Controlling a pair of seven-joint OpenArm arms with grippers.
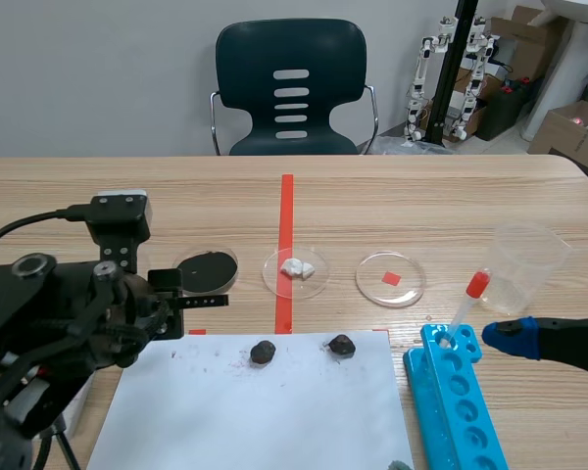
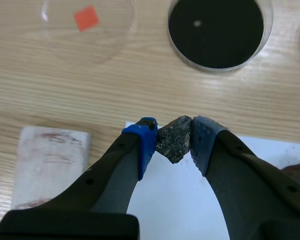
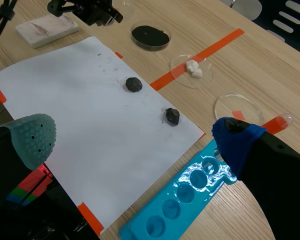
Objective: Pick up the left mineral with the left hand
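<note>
Mineral [image 2: 174,140] gripped, lift in hand.
Left jaws clamp it, seemingly clear of the worktop [image 2: 140,90]; right jaws gape. Next: raise steadily without loosening.

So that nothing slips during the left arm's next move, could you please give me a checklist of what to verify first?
1. Left gripper shut on the held mineral, one pad on each side: ok.
2. Held mineral lifted clear of the white paper: cannot tell.
3. Second mineral and third mineral lie on the paper, apart from the left gripper: ok.
4. Black dish ahead of the left gripper, not touched: ok.
5. Right gripper open, far from the held mineral: ok.
</note>
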